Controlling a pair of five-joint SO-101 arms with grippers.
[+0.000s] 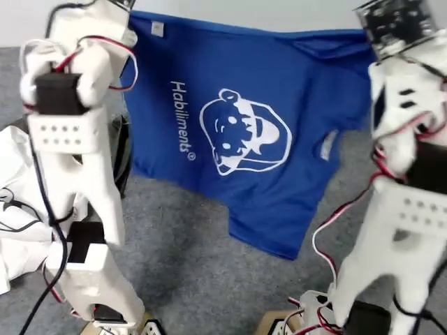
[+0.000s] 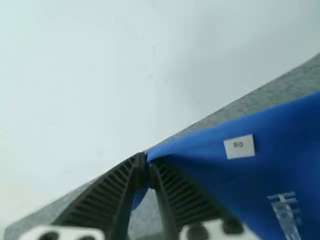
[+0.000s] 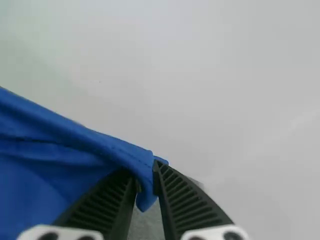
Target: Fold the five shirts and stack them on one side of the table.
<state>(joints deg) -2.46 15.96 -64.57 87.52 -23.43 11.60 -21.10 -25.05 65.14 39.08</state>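
Note:
A blue shirt [image 1: 265, 146] with a white cartoon print hangs stretched between my two arms above the grey table, its lower edge drooping toward the front. In the left wrist view my left gripper [image 2: 146, 165] is shut on one top corner of the blue shirt [image 2: 260, 170], near a small white tag [image 2: 239, 146]. In the right wrist view my right gripper [image 3: 147, 172] is shut on the other top corner of the blue shirt [image 3: 55, 160]. In the high view the left arm [image 1: 77, 132] stands at the left and the right arm [image 1: 405, 174] at the right.
White cloth [image 1: 17, 202] lies crumpled at the left edge of the table, behind the left arm. Grey table surface [image 1: 188, 279] shows under the hanging shirt. A pale wall [image 2: 125, 65] stands behind the table.

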